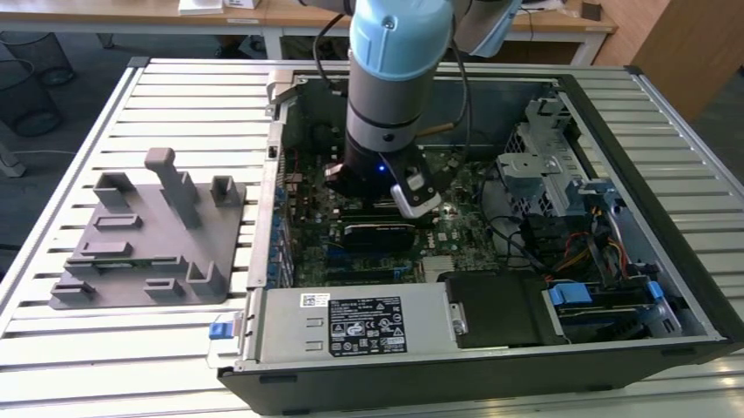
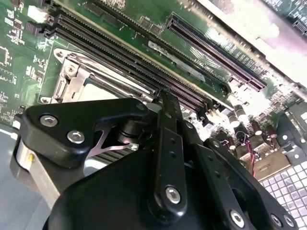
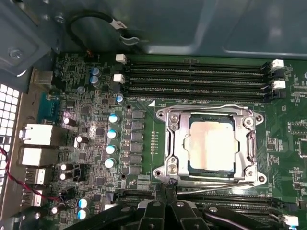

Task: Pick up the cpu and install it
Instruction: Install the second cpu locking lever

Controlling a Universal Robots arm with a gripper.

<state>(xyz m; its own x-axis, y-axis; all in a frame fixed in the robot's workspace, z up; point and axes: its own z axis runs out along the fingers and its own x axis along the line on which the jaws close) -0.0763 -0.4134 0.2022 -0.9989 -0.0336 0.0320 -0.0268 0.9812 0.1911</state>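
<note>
Computer case (image 1: 489, 366) lies open on the slatted worktop (image 1: 174, 96), my arm reaching down into it over the motherboard (image 3: 96, 129). At nine o'clock from the case in the exterior view stands a grey fixture (image 1: 152, 239). Square socket frame (image 3: 209, 143) holds the cpu (image 3: 211, 143), already seated, silvery top up, square with no long axis. My claw (image 3: 165, 191) hovers just beside the frame's near edge, fingers seemingly pressed together with nothing between them. Labels I leave unread.

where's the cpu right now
In the first wrist view the cpu sits inside the metal socket frame on the motherboard, between two banks of long memory slots.
</note>
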